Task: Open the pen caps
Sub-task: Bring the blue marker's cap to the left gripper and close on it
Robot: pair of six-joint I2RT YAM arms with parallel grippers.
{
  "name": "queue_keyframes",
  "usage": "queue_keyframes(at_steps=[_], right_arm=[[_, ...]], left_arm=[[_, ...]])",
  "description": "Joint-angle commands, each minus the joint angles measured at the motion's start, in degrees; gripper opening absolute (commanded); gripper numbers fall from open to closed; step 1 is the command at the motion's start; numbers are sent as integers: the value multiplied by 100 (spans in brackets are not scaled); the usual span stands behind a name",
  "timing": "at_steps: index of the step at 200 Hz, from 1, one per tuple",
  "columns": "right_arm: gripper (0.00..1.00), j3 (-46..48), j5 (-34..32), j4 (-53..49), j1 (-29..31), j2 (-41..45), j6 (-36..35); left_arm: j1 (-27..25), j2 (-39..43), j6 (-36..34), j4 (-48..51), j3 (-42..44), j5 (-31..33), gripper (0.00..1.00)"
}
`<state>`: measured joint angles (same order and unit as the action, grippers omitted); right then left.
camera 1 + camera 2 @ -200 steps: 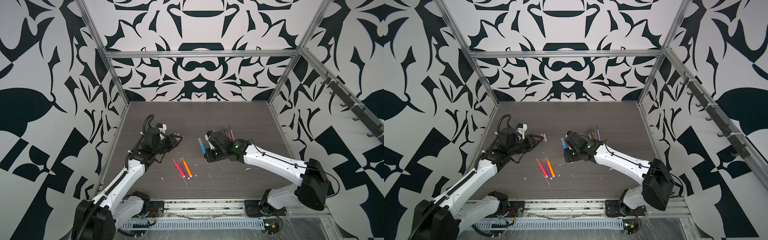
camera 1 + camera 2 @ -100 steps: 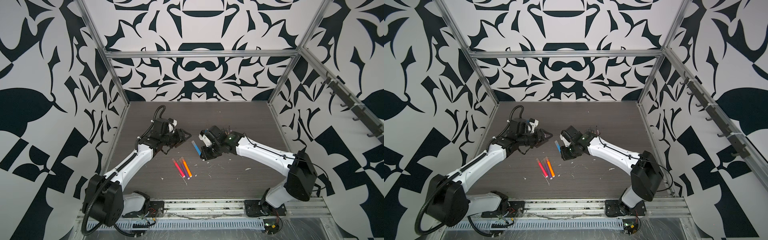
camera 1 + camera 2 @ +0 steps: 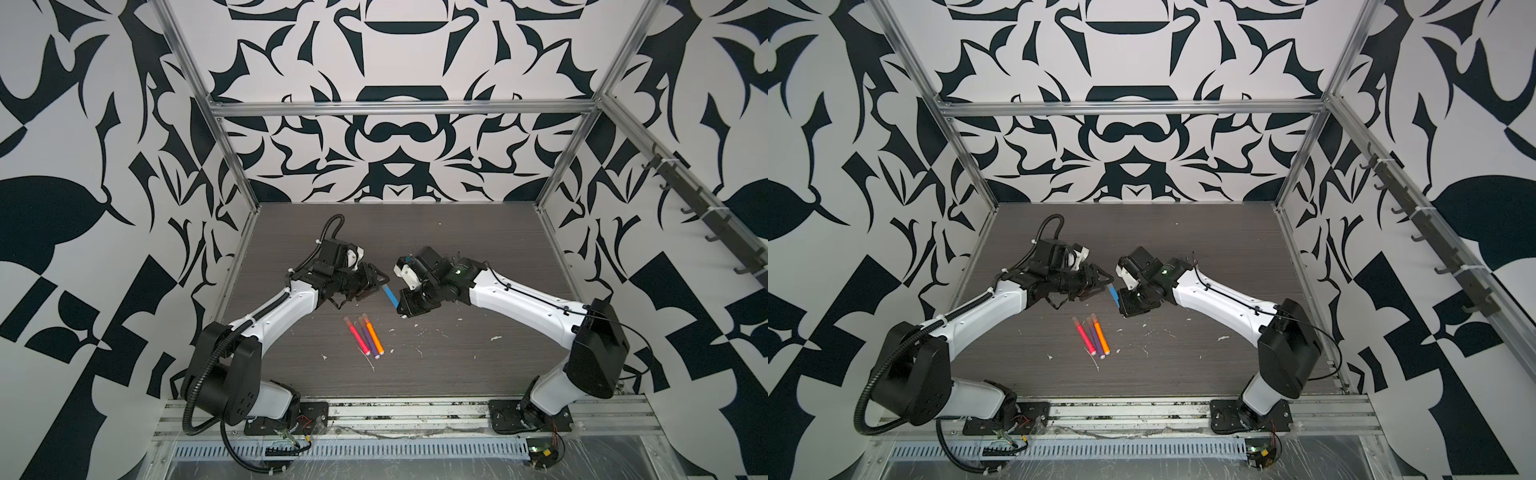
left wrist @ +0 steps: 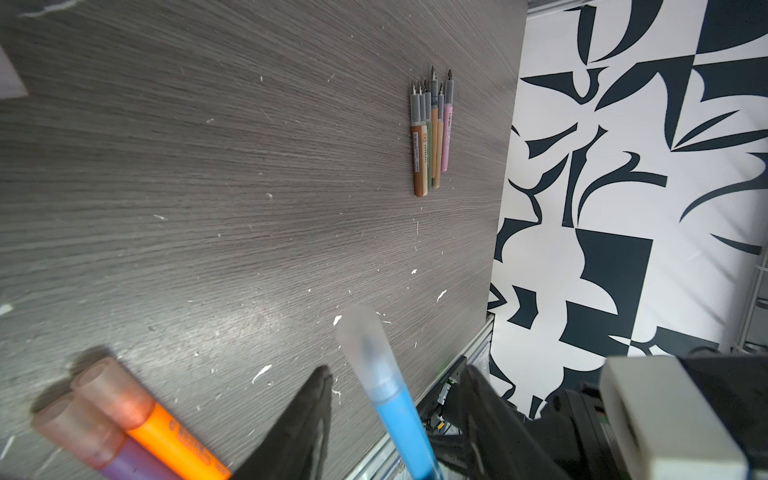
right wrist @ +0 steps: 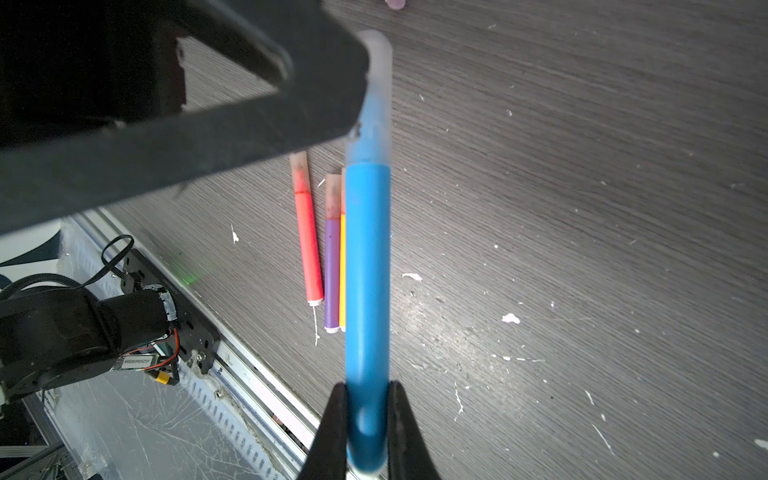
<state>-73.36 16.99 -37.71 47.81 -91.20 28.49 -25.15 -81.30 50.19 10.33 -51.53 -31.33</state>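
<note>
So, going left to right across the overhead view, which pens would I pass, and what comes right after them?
Pink pen → purple pen → orange pen → blue pen → right gripper, which is clamped on the blue pen's end.

the blue pen (image 5: pixel 368 270) is smooth plastic with a soft sheen; its cap (image 5: pixel 374 104) is frosted, translucent plastic. either side of that cap, the left gripper (image 4: pixel 397 372) has matt black fingers (image 4: pixel 307 415). beneath the blue pen, the table (image 5: pixel 582 208) shows grey wood grain, mostly matt with a faint glare, flecked with white. the three pens (image 5: pixel 332 266) lying under it are smooth plastic with cloudy pinkish caps (image 5: pixel 300 170).
</note>
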Motion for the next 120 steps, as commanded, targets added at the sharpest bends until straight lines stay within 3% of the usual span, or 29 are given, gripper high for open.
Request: queue_keyframes(at_steps=[1, 67, 120], right_arm=[[0, -171, 123, 80, -18, 228, -49], [0, -21, 287, 308, -18, 334, 67], [0, 24, 383, 320, -18, 312, 94]], left_arm=[[-14, -95, 58, 22, -136, 4, 52], [-89, -215, 91, -4, -212, 36, 49], [-97, -199, 93, -4, -200, 100, 35]])
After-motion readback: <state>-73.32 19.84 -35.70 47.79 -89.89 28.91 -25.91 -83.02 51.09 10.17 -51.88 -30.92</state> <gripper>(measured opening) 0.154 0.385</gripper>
